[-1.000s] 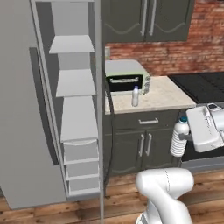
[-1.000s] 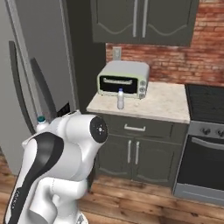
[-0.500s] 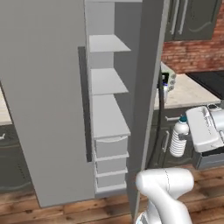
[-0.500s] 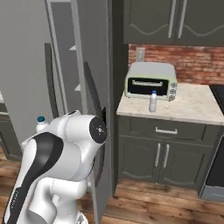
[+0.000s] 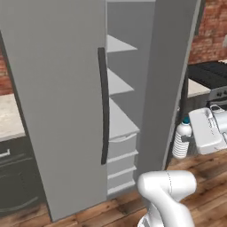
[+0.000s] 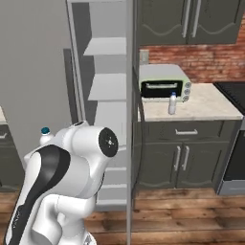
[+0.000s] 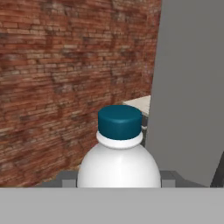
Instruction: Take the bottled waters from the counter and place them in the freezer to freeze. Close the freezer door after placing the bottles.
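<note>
Hand [image 5: 191,138] clamped on first bottle [image 5: 181,141], carried just right of open freezer [image 5: 122,128]. Second bottle [image 6: 172,104] on worktop [image 6: 206,103]. Next, likely: swing left, set it on a shelf [image 5: 119,122].

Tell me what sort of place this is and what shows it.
A home kitchen, rendered rather than real. A tall grey freezer stands open with bare shelves, a toaster oven sits on a beige counter over dark cabinets, and a red brick wall runs behind.
</note>
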Available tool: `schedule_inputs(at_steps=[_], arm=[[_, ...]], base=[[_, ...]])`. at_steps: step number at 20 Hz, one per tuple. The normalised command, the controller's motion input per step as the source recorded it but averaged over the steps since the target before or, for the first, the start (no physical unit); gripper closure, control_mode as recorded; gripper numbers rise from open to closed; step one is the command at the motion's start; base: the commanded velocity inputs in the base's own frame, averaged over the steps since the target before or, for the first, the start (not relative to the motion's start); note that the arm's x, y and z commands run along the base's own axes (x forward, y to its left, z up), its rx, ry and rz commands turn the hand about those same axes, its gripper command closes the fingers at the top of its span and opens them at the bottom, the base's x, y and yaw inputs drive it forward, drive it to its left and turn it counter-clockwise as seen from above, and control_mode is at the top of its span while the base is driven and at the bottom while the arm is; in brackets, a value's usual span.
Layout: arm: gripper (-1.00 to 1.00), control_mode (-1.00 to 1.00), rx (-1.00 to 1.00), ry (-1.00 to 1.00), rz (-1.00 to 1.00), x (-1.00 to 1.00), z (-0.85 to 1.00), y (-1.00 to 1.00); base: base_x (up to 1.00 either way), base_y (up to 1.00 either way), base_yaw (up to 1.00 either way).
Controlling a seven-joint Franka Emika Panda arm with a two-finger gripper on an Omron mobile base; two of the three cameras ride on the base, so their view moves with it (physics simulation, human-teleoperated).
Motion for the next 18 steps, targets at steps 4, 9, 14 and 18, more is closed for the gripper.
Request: schedule_inputs(at_steps=[4, 9, 14, 18], arm=[[1.0, 1.0, 0.0, 0.0, 0.0, 0.0, 0.0, 0.0], [1.0, 1.0, 0.0, 0.0, 0.0, 0.0, 0.0, 0.0], [1.0, 1.0, 0.0, 0.0, 0.0, 0.0, 0.0, 0.0], [1.0, 1.0, 0.0, 0.0, 0.0, 0.0, 0.0, 0.0]], base=[[0.22, 0.84, -0.35], [0.33, 0.42, -0.32], [0.31, 0.14, -0.4], [0.28, 0.34, -0.36]])
